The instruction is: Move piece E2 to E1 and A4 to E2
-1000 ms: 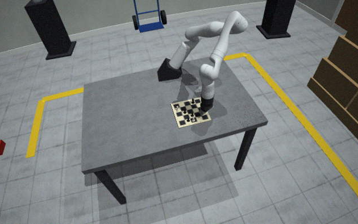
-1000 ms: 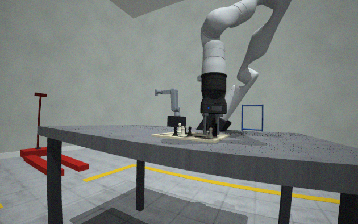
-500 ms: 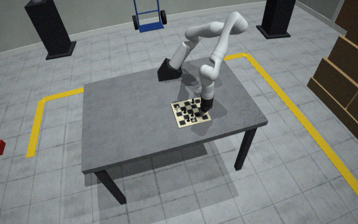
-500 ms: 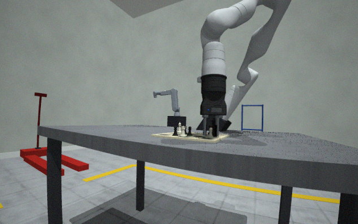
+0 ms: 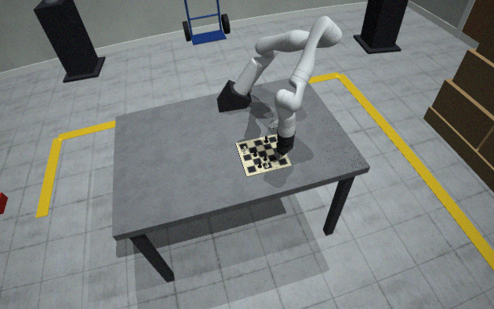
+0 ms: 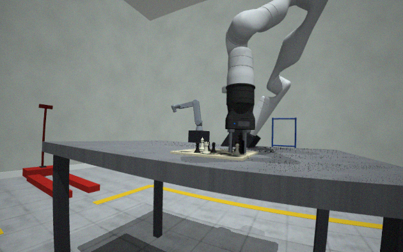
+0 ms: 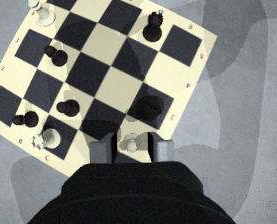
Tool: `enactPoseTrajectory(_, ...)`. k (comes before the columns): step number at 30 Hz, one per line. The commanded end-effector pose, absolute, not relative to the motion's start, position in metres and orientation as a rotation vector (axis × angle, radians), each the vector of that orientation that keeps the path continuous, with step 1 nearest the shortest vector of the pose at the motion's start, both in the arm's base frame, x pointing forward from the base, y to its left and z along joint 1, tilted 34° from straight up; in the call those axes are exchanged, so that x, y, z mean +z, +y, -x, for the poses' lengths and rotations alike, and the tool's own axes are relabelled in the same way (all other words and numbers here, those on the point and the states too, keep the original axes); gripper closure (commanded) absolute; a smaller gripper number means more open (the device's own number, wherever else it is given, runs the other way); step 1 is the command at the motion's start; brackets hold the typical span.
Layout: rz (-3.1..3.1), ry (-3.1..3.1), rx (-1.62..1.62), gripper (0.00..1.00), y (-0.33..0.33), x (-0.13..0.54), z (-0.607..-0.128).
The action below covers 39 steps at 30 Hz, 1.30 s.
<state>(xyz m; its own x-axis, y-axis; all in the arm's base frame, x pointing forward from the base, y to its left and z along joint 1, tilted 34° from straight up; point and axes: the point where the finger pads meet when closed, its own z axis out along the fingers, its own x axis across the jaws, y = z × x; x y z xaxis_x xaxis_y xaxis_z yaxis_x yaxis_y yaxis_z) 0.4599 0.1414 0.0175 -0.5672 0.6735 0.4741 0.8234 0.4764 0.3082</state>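
Note:
A small chessboard (image 5: 263, 154) lies on the grey table; it also shows in the wrist view (image 7: 102, 70). My gripper (image 7: 132, 142) is low over the board's near edge, fingers open on either side of a white pawn (image 7: 130, 143) that stands upright on a light edge square. From the side, the fingers (image 6: 237, 142) straddle this pawn (image 6: 237, 149) and reach nearly to the board. A tall black piece (image 7: 151, 26) stands near the far edge. A white piece (image 7: 44, 12) stands at the far left corner. I can read some of the square labels.
Black pawns (image 7: 56, 55) (image 7: 69, 107) (image 7: 25, 120) and a white piece (image 7: 48, 139) stand on the board's left side. The arm's black base (image 5: 232, 99) sits at the table's back edge. The table's front edge is close to the board.

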Motion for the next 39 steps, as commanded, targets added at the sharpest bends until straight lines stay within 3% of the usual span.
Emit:
enactPoseTrajectory(1,1.275,-2.440,-0.744,0.32,0.1407,0.0181,-0.4606)
enactPoseTrajectory(11,1.275,-2.440,-0.744,0.32,0.1407,0.0181,-0.4606)
enactPoseTrajectory(12,1.275,-2.440,-0.744,1.00,0.1407,0.0181,-0.4606)
enactPoseTrajectory(39,1.275,-2.440,-0.744,1.00,0.1407,0.0181,-0.4606)
